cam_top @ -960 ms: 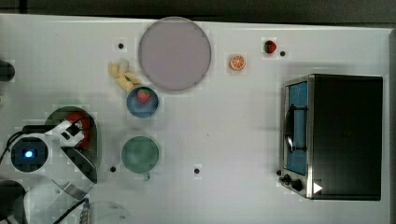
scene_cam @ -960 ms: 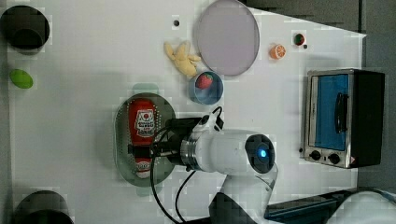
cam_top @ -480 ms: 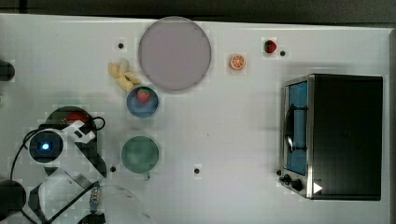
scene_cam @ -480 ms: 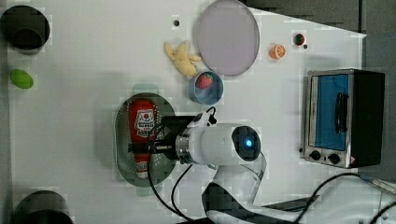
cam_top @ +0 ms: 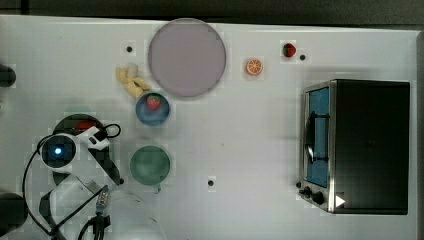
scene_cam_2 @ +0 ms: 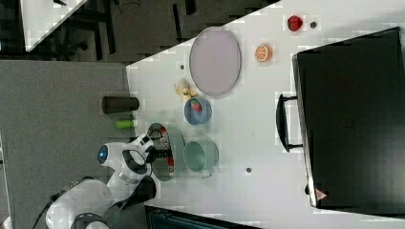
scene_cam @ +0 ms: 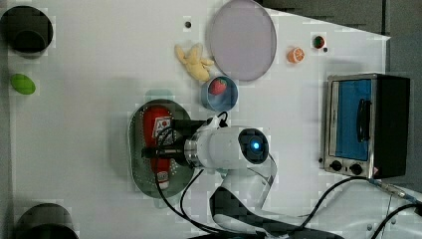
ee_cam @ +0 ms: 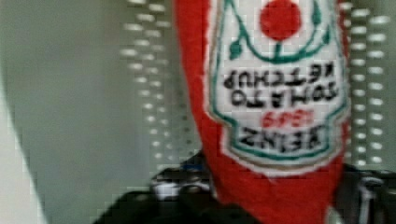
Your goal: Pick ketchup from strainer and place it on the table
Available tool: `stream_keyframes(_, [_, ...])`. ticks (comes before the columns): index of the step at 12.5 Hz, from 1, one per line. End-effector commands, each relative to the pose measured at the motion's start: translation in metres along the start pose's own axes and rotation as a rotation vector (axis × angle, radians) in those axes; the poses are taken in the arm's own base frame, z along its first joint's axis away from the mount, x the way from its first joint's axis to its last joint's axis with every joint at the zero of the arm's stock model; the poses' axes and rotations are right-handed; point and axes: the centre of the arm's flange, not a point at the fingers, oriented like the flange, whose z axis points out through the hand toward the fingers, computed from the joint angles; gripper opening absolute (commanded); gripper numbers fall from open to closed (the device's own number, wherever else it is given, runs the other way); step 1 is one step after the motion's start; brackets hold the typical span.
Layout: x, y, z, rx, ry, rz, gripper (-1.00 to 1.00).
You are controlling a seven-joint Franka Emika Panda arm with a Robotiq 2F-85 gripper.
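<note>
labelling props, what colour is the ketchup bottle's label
White with a green outline and red dot on the ketchup, clearest in the wrist view.

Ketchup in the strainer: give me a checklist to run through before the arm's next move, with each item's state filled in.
1. Ketchup lies inside the strainer: ok.
2. Gripper is over the bottle's middle in the left view: ok.
3. Fingers flank the bottle in the wrist view: ok.
4. Fingers actually clamped on the bottle: cannot tell.
5. Bare table beside the strainer, on the left view's left, for setting the bottle down: ok.
6. Green cup stands apart from the strainer: ok.
</note>
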Motion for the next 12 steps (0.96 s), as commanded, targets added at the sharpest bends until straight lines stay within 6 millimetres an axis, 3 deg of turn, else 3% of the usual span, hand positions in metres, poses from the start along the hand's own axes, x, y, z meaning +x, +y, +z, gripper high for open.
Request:
stream_keyframes(1, [-0.001,-0.036,-0.038,0.038,0.077,-0.009,0.12])
stream_keyframes(4, [0.000,-0.050,-0.097,0.048,0.137,0.009,0.12])
stream_keyframes(7, [0.006,-0.043,-0.170,0.033,0.177,0.110,0.12])
stream_keyframes(9, [0.013,-0.022,-0.216,0.002,0.182,0.196,0.12])
stream_keyframes(12, [0.030,0.030,-0.269,-0.055,0.197,0.314,0.12])
